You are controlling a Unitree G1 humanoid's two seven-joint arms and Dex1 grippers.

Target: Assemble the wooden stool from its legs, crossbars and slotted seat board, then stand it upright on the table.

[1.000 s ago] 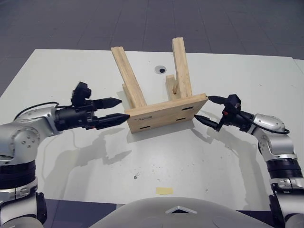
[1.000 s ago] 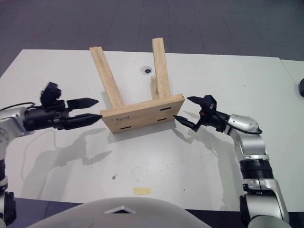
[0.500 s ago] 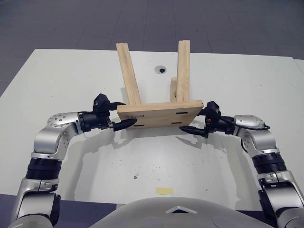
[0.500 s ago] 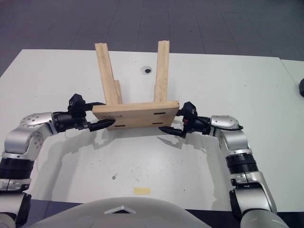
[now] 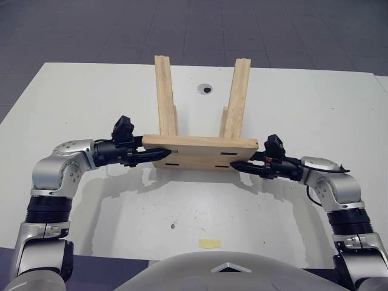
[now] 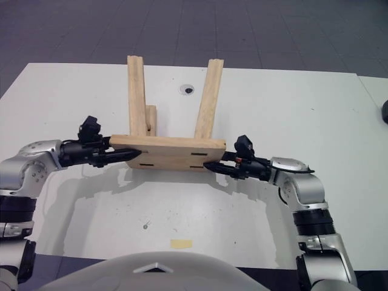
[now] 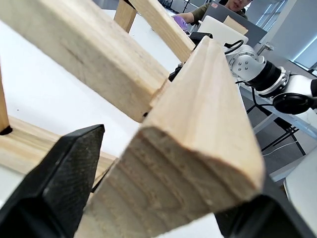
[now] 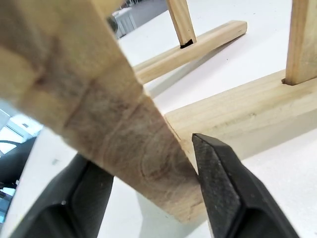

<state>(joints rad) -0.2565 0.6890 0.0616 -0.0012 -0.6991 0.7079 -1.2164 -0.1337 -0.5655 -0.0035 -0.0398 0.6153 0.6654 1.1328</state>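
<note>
- Seat board (image 5: 203, 151): showing pale blond wood with fine grain, small dark slots dotting its near face.
- Legs (image 5: 164, 91): showing the same blond wood.
- Left gripper (image 5: 159, 154), right gripper (image 5: 242, 164): showing matte black.
- Table (image 5: 79, 97): showing plain white, faintly speckled.
- Tape scrap (image 5: 209, 244): showing pale yellow.
- Floor (image 5: 91, 30): showing dark grey tiles.

Over the table (image 5: 303, 103), the seat board (image 5: 200, 151) spans between the left gripper (image 5: 159, 155) at its left end and the right gripper (image 5: 244, 163) at its right end, with the legs (image 5: 163, 91) extending behind it.
</note>
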